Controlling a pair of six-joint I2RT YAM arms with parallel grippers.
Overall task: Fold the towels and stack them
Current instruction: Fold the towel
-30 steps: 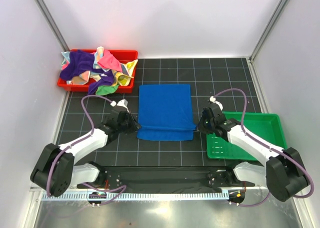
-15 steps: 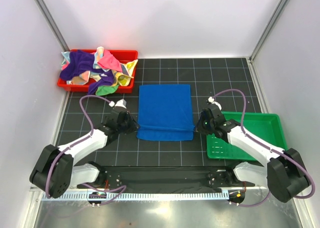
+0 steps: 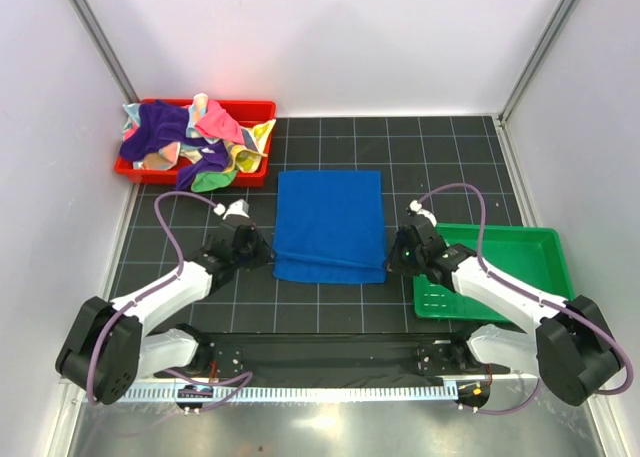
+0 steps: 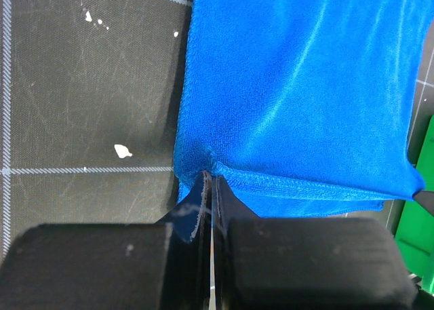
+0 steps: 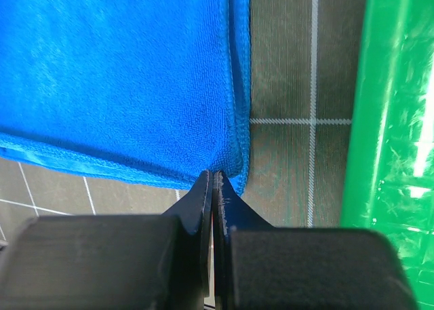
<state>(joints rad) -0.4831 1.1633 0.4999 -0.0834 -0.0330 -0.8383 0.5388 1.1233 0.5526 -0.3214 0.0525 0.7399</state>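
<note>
A royal blue towel (image 3: 330, 217) lies spread on the dark gridded mat in the middle of the top view. My left gripper (image 3: 268, 259) is shut on its near left corner, and my right gripper (image 3: 392, 257) is shut on its near right corner. In the left wrist view the closed tips (image 4: 210, 178) pinch the hem of the blue cloth (image 4: 298, 86), which folds over itself along the near edge. The right wrist view shows the same pinch (image 5: 212, 174) on the cloth's corner (image 5: 122, 72). More towels (image 3: 190, 132), purple, pink and yellow, lie heaped at the back left.
A red tray (image 3: 255, 109) at the back left holds the heap of towels. A green tray (image 3: 520, 242) stands at the right, close beside my right arm, and shows in the right wrist view (image 5: 393, 120). White walls enclose the mat on three sides.
Both grippers have stayed in about the same place with the towel's near corners, and the near edge looks much as before.
</note>
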